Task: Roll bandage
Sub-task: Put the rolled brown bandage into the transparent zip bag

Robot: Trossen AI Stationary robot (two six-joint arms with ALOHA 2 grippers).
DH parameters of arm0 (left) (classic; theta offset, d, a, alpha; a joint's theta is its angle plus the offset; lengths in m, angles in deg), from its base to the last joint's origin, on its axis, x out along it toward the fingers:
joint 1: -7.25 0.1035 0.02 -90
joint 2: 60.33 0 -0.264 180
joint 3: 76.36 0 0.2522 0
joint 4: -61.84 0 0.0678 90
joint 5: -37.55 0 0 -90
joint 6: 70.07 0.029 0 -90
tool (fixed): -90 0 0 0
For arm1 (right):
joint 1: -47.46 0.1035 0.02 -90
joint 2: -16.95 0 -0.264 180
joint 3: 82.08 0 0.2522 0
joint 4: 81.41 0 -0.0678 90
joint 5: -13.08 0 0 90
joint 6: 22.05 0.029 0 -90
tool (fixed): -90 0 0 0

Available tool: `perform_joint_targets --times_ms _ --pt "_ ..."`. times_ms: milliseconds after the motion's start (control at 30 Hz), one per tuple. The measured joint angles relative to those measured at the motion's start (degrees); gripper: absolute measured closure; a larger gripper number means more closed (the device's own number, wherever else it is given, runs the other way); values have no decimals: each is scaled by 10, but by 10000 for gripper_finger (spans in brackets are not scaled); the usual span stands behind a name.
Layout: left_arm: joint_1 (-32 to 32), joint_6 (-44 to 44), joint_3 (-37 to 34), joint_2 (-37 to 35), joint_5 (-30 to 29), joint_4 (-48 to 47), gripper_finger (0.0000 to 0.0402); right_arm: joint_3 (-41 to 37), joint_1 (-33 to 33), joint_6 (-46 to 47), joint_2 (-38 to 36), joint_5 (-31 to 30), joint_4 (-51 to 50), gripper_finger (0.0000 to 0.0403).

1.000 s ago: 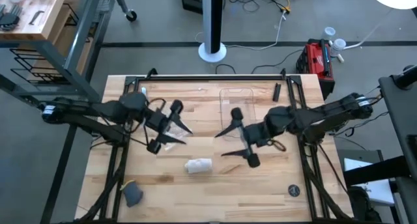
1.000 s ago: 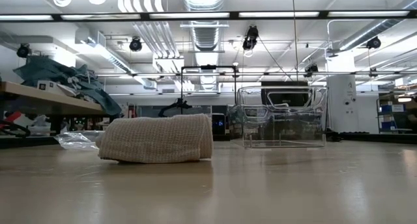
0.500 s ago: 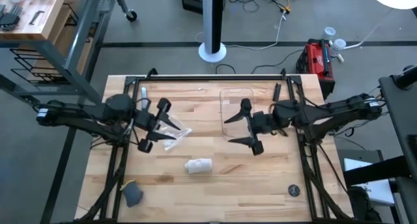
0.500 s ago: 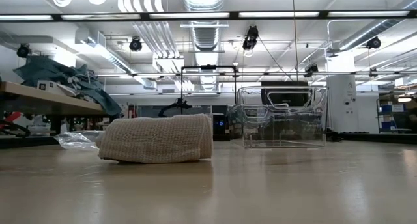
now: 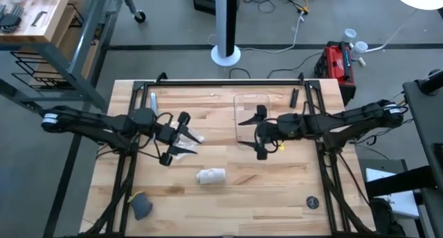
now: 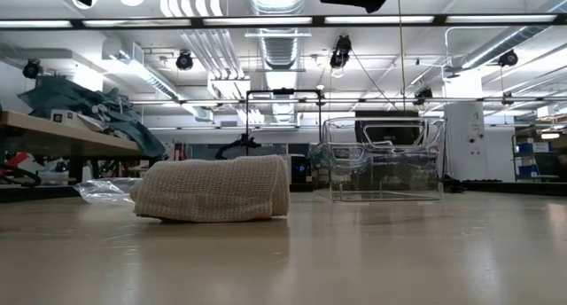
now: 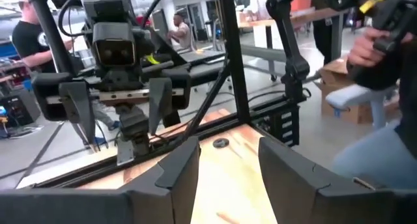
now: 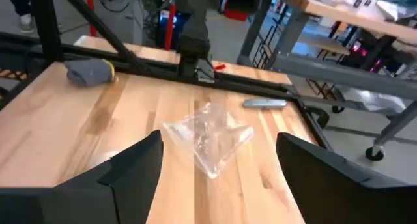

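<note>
The left gripper (image 5: pixel 174 137) is hanging over the left half of the surface (image 5: pixel 291 196), with its fingers spread wide apart and nothing between them. It is sitting above the clear plastic wrapper (image 5: pixel 188 142), which is lying crumpled on the wood just beside its fingertips. In the left wrist view those same fingers (image 7: pixel 176 168) are showing as two separate dark pads with bare wood between them.

A small grey cloth (image 5: pixel 141 207) is lying near the front left corner of the surface.

The bandage (image 5: pixel 210 176) is lying on its own in the front middle of the surface, rolled into a short whitish cylinder resting on its side. It is sitting well apart from both grippers and from the wrapper. In the low view the bandage (image 6: pixel 214 189) is showing its woven gauze texture, with the roll flat on the wood.

The clear tray (image 5: pixel 250 106) is standing toward the rear middle of the surface, behind and to the right of the bandage.

The right gripper (image 5: pixel 259 132) is hovering at the front edge of the tray, with its fingers opened wide and holding nothing. In the right wrist view its fingers (image 8: pixel 133 162) are framing the wrapper (image 8: pixel 207 136) farther off.
</note>
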Motion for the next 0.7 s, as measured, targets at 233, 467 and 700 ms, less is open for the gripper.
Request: perform_joint_targets --times_ms 233,467,700 --pt "-1 -61 17 68 6 30 229 0 0 52 -1 2 17 121" --pt "0 -78 85 134 -47 -83 231 1 1 99 0 4 16 114" --pt "1 -58 204 145 -151 -538 254 1 -1 110 0 -15 15 103"
